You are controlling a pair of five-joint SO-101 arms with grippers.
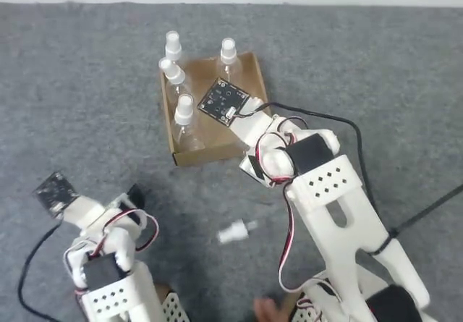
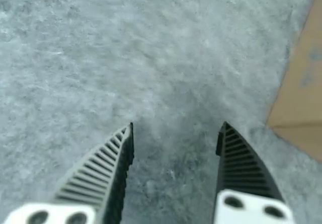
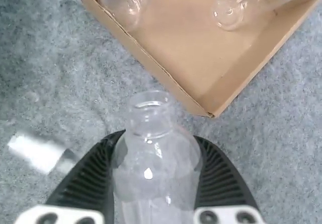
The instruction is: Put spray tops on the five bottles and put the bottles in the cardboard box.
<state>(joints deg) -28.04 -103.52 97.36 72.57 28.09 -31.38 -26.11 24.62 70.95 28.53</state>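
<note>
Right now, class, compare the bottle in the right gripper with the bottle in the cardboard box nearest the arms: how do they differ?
The held bottle has an open neck with no top on it; the box bottle wears a white spray top. The held bottle is clamped in the right gripper outside the cardboard box; the box bottle sits inside it, with no gripper on it. Both are clear bottles.

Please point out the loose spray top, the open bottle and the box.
Loose white spray top (image 1: 236,231): high view, body.
Clear uncapped plastic bottle (image 3: 151,156): right wrist view, shoulder.
Brown cardboard box (image 3: 196,58): right wrist view, floor.
</note>
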